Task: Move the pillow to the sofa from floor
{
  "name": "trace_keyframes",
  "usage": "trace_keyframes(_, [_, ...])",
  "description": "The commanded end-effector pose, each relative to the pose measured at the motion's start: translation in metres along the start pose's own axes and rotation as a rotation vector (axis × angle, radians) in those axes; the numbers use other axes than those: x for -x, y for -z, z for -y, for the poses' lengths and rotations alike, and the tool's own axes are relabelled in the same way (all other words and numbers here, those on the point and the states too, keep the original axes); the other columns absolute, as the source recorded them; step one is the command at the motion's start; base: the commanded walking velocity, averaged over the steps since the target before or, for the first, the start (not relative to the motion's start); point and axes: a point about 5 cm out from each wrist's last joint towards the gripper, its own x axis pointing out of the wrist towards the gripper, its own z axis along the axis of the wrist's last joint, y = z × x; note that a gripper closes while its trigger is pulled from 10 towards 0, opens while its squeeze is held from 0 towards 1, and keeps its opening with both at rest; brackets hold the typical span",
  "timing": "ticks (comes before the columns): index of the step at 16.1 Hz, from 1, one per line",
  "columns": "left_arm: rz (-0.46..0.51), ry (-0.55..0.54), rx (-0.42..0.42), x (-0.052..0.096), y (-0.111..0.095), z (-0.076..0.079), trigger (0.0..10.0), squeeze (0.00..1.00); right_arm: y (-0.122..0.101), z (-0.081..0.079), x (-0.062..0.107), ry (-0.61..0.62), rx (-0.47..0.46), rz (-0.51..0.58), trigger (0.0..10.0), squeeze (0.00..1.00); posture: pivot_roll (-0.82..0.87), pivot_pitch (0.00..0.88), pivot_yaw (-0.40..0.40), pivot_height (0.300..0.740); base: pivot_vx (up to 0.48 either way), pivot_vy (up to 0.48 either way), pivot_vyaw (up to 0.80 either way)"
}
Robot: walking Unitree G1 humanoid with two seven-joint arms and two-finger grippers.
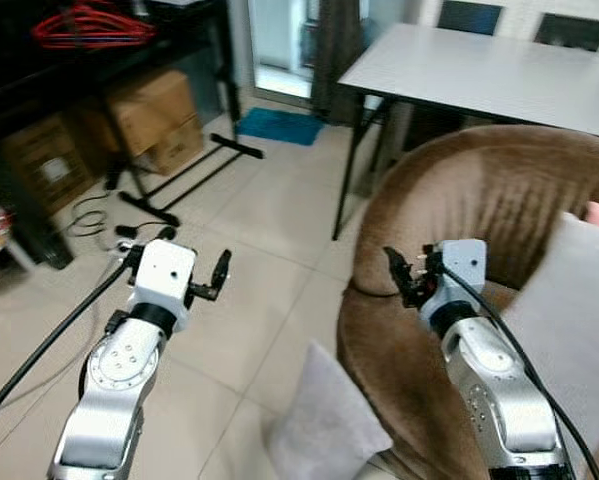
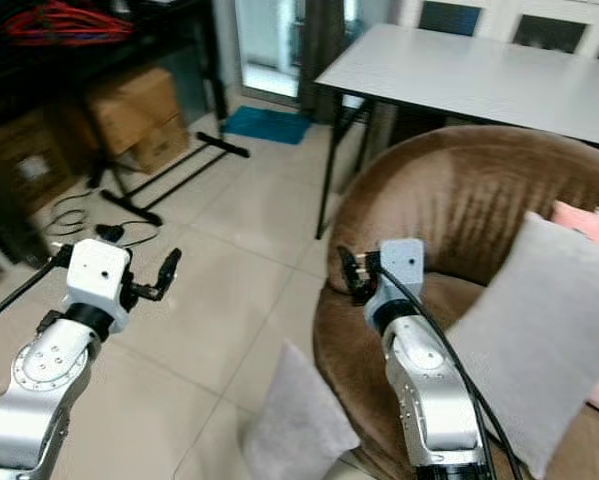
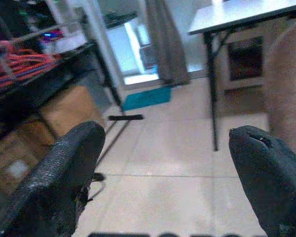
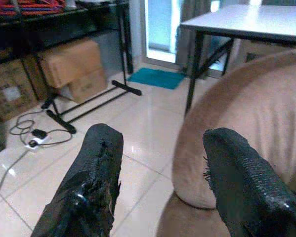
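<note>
Left eye view showed a grey pillow [image 1: 324, 420] on the tiled floor [image 1: 249, 230], leaning against the brown sofa [image 1: 479, 190]. A second grey cushion [image 1: 569, 320] lay on the seat. Cardboard boxes [image 1: 154, 115], a white desk [image 1: 479, 70] and floor cables [image 1: 94, 220] stood beyond. No legible writing. My left hand [image 1: 194, 275] and right hand [image 1: 404, 275] hovered wide apart, empty.

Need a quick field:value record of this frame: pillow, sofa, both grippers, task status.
pillow: grey floor pillow on the tile floor, leaning against the sofa's base
sofa: brown round sofa, another grey cushion on its seat
left gripper: open, raised over the floor, holding nothing
right gripper: open, above the sofa's near rim, holding nothing
task status: pillow not yet picked up
</note>
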Motion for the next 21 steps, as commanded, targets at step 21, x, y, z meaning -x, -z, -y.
trace_keyframes(21, [0.029,-0.005,0.042,0.0014,-0.0030,-0.0021,10.0,0.00,0.0007,0.0019,-0.0008,0.025,-0.019,0.013,10.0,0.00,-0.09,0.000,0.031,0.646,0.011,0.000,0.00])
